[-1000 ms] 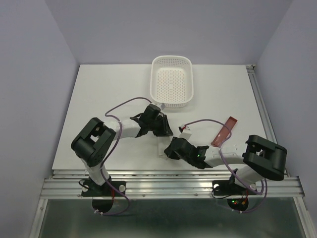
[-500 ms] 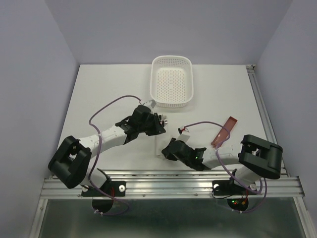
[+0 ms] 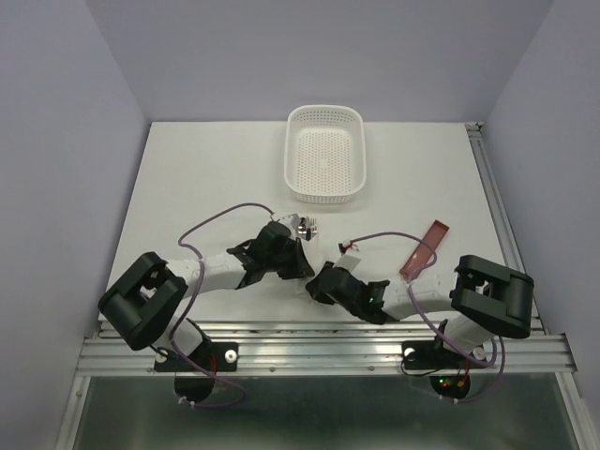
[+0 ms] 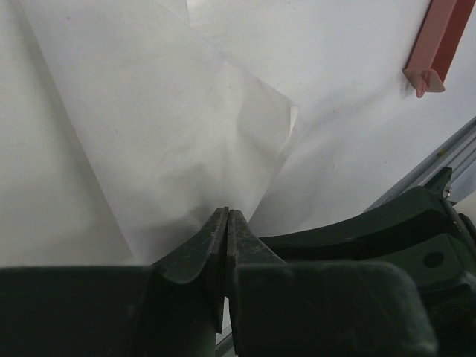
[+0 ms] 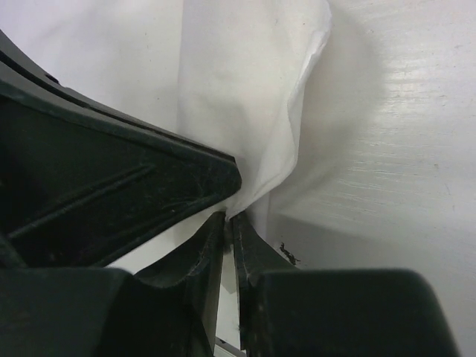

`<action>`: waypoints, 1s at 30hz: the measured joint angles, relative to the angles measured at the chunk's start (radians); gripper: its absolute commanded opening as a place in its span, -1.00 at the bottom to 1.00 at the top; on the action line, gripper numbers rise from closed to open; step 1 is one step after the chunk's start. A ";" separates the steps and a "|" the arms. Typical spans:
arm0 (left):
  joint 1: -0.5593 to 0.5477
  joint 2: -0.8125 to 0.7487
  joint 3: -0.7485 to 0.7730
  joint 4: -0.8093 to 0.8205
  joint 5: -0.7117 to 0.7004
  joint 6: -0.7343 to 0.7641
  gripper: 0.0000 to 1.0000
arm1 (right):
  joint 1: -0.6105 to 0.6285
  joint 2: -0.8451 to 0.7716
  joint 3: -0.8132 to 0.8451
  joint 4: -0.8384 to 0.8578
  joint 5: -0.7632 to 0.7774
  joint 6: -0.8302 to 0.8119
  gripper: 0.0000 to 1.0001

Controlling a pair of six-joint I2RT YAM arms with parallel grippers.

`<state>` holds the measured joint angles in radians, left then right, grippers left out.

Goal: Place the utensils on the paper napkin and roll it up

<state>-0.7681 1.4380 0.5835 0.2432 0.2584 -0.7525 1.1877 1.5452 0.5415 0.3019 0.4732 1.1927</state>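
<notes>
Both matte black, left gripper (image 4: 227, 216) and right gripper (image 5: 229, 217), jaws clenched on thin, creased white paper napkin (image 4: 186, 134)

Paper napkin (image 4: 171, 134): plain white, no print. Basket (image 3: 324, 159): white, regular hole pattern. Table (image 3: 206, 169): white. Strip (image 3: 425, 247): reddish-brown. Left gripper (image 4: 227, 217) and right gripper (image 5: 229, 221): black.
</notes>
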 measured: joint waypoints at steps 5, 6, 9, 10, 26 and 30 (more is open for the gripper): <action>-0.024 0.044 -0.037 0.060 -0.008 -0.025 -0.81 | 0.007 -0.003 0.000 -0.008 0.007 0.012 -0.49; -0.022 0.046 -0.037 0.066 -0.007 -0.028 -0.81 | 0.008 -0.008 0.000 -0.013 0.006 0.011 -0.43; -0.027 0.065 -0.045 0.110 -0.006 -0.037 -0.83 | 0.011 -0.034 0.000 -0.058 0.002 0.008 -0.25; -0.029 0.071 -0.048 0.122 -0.006 -0.040 -0.83 | 0.011 -0.049 0.000 -0.089 -0.001 0.005 -0.20; -0.035 0.072 -0.097 0.211 -0.013 -0.062 -0.84 | -0.465 -0.268 0.167 -0.380 -0.323 -0.398 0.32; -0.035 0.072 -0.100 0.217 -0.013 -0.061 -0.85 | -0.517 -0.133 0.270 -0.362 -0.506 -0.525 0.45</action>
<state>-0.8032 1.5097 0.4835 0.4603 0.2455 -0.8135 0.6712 1.4120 0.8112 -0.0597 -0.0330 0.6682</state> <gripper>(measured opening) 0.094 0.692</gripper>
